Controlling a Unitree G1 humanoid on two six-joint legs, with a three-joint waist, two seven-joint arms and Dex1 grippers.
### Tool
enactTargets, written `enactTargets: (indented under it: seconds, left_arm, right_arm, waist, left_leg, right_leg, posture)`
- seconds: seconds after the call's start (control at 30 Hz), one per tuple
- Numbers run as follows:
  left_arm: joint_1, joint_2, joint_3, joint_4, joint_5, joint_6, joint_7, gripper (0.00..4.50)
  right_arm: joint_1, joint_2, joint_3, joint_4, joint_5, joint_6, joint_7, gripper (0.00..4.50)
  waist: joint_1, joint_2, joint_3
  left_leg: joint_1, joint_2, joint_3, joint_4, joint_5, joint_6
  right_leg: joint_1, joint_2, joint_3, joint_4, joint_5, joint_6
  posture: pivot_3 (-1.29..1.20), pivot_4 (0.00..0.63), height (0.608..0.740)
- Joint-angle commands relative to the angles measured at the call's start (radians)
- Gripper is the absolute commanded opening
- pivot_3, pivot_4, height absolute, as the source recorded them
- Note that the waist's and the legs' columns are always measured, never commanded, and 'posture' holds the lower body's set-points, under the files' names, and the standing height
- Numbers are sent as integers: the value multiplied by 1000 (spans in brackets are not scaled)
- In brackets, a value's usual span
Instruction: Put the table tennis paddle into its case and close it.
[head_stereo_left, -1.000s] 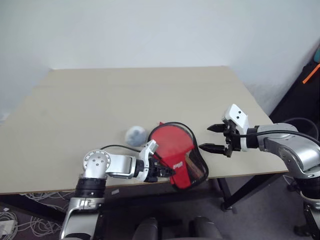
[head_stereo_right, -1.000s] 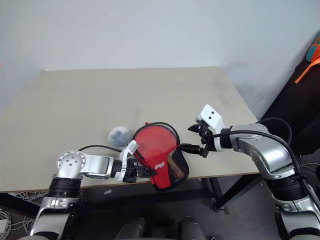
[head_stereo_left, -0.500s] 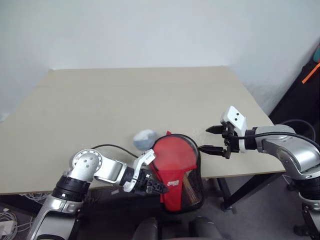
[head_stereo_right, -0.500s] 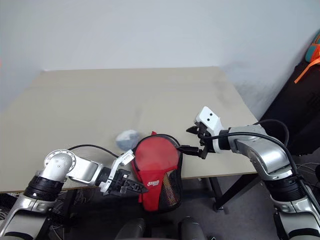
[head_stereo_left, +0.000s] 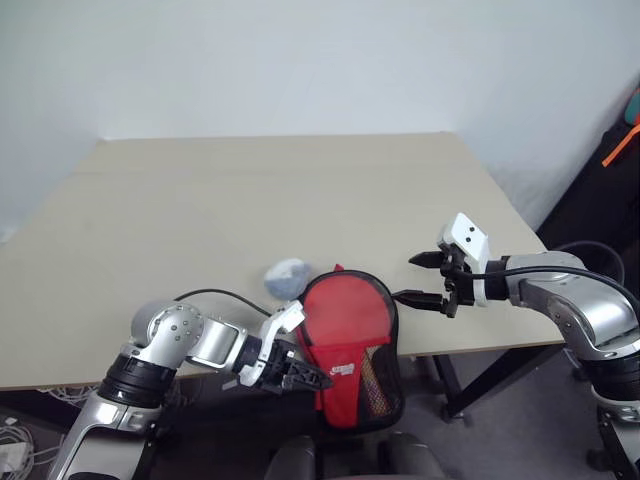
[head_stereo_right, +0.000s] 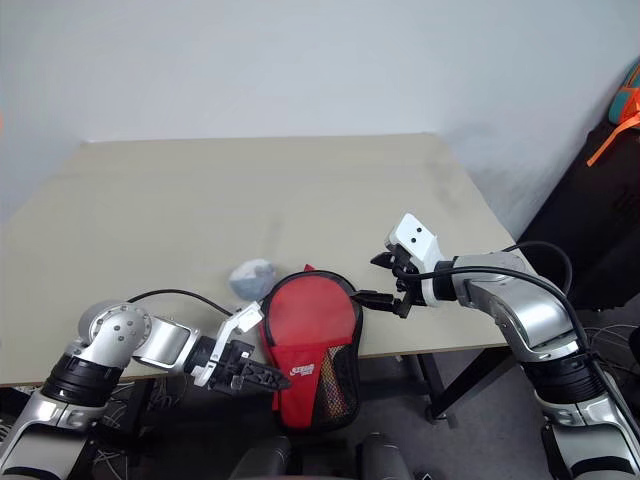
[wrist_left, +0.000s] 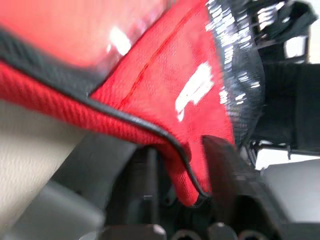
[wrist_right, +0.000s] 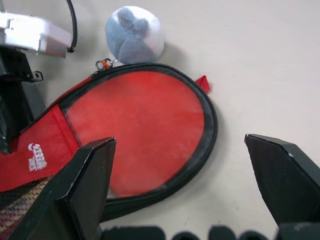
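Observation:
The case (head_stereo_left: 347, 312), red with black trim, lies at the table's front edge. Its round part rests on the table, while its narrow end with the white logo and black mesh pocket (head_stereo_left: 380, 378) hangs over the edge. My left gripper (head_stereo_left: 312, 378) is below the edge at that narrow end. In the left wrist view the case's tip (wrist_left: 186, 182) sits between the parted fingers, with a gap on one side. My right gripper (head_stereo_left: 405, 278) hovers open just right of the round part. I cannot tell the paddle apart from the red case.
A pale bluish-white fluffy ball (head_stereo_left: 287, 277) sits against the case's left side, clipped near the zip (wrist_right: 103, 63). The beige table (head_stereo_left: 250, 190) stretches back to a white wall. Cables lie on the floor at the left, and dark gear stands at the right.
The left gripper drew the case's narrow end toward me and over the table edge, turning the case. Its fingers have since parted. The ball shifted slightly right. The right gripper stayed put.

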Motion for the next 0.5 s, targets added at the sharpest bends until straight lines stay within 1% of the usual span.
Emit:
enactTargets:
  seconds: [0.03, 0.17, 0.2, 0.27, 0.37, 0.43, 0.5]
  left_arm:
    - [-34, 38, 80, -46, -29, 19, -45, 2862]
    - [-21, 117, 130, -132, -50, 18, -70, 4236]
    - [-19, 132, 148, -157, -44, 7, -79, 4482]
    - [-23, 146, 212, -198, -48, -50, -110, 4482]
    - [-16, 192, 232, -256, 70, -223, -172, 4482]
    - [-51, 190, 264, -210, 85, -280, -205, 4482]
    - [-100, 168, 273, -140, 174, -416, -215, 4482]
  right_arm:
    - [-15, 2, -17, -2, -6, -20, 3, 4500]
    - [-16, 3, -17, 3, -8, -23, 4, 4500]
    - [-17, 4, -17, 3, -7, -23, 4, 4500]
    - [-17, 7, -18, 2, -5, -22, 4, 4500]
    - [-19, 16, -16, 3, -3, -21, 0, 4500]
    - [-38, 54, -19, 23, -19, -24, -42, 4500]
    - [-79, 122, -23, 70, -35, -5, -110, 4500]
  waist:
    - [-1, 0, 0]
    - [-3, 0, 0]
    - [-4, 0, 1]
    - [-4, 0, 1]
    - [-4, 0, 1]
    - [-4, 1, 1]
    - [-4, 0, 1]
  left_leg:
    - [0, 0, 0, 0, 0, 0]
    - [0, 0, 0, 0, 0, 0]
    - [0, 1, 0, 0, 0, 0]
    - [0, 1, 1, 0, 0, 0]
    - [0, 1, 1, 0, 0, 0]
    - [1, 1, 2, -1, 0, 0]
    - [2, 2, 2, 0, 0, -1]
  right_leg:
    - [0, 0, 0, 0, 0, 0]
    - [0, 0, 0, 0, 0, 0]
    - [0, 0, 0, 0, 0, 0]
    - [0, 0, 0, 0, 0, 0]
    - [0, 0, 0, 0, 0, 0]
    - [0, 0, 0, 0, 0, 0]
    - [0, 0, 0, 0, 0, -1]
  posture:
    - [0, 0, 739]
    - [0, 0, 739]
    - [0, 0, 739]
    - [0, 0, 739]
    - [0, 0, 739]
    - [0, 0, 739]
    - [0, 0, 739]
